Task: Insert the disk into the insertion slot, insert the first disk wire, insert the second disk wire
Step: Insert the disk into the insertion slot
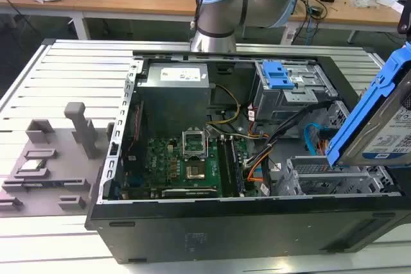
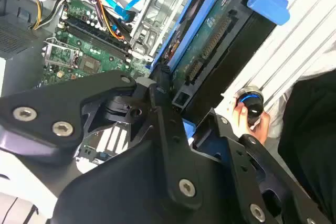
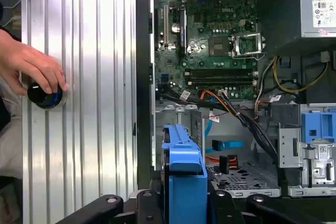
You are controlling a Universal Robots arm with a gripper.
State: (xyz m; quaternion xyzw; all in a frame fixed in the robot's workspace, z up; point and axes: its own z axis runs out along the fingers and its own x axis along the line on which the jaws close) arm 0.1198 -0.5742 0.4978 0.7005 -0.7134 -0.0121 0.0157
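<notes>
The disk (image 1: 385, 117), silver with a white label in a bright blue bracket, hangs tilted in the air at the exterior view's right, above the open computer case (image 1: 192, 222). My gripper (image 2: 176, 103) is shut on the disk (image 2: 220, 40), its black fingers clamping the bracket's end. In the first wrist view my gripper (image 3: 184, 200) holds the disk (image 3: 184, 174) edge-on above the case's side wall. The insertion slot (image 1: 334, 174), a low perforated metal bay (image 3: 239, 174), lies just below and beside the disk. A blue wire (image 3: 227, 144) and orange wires (image 1: 257, 162) lie loose near the slot.
A person's hand (image 3: 31, 66) rests on a black-and-blue knob (image 3: 44, 95) on the ribbed aluminium table (image 1: 77, 75) beside the case. A grey cage with a blue latch (image 1: 282, 81) stands behind the slot. A grey fixture (image 1: 45, 165) sits at the exterior view's left.
</notes>
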